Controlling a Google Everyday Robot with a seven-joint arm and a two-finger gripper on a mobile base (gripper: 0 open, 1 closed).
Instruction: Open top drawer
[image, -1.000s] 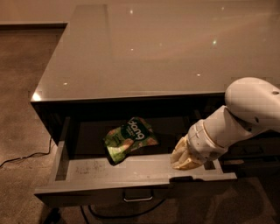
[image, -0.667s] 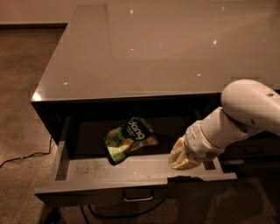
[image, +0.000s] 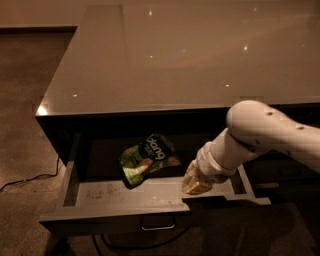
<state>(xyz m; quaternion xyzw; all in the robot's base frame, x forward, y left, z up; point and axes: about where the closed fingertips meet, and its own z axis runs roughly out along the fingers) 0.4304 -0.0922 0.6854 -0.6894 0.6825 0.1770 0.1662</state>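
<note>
Drawer (image: 102, 194), well out; gripper (image: 197, 183) at its front rim, grip I cannot tell; I move mostly down.

top drawer (image: 100, 192) open beneath the surface (image: 175, 55), pouch (image: 147, 157) inside it near centre, hand (image: 196, 182) at the pouch's 4 o'clock, by the drawer's front wall

dim warm light, glare spots on countertop (image: 165, 55), hand (image: 196, 184) inside shadowed top drawer (image: 102, 194).

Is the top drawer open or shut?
Open: the top drawer is pulled out, grey floor and a green snack bag exposed; the claw sits at its front edge.
</note>
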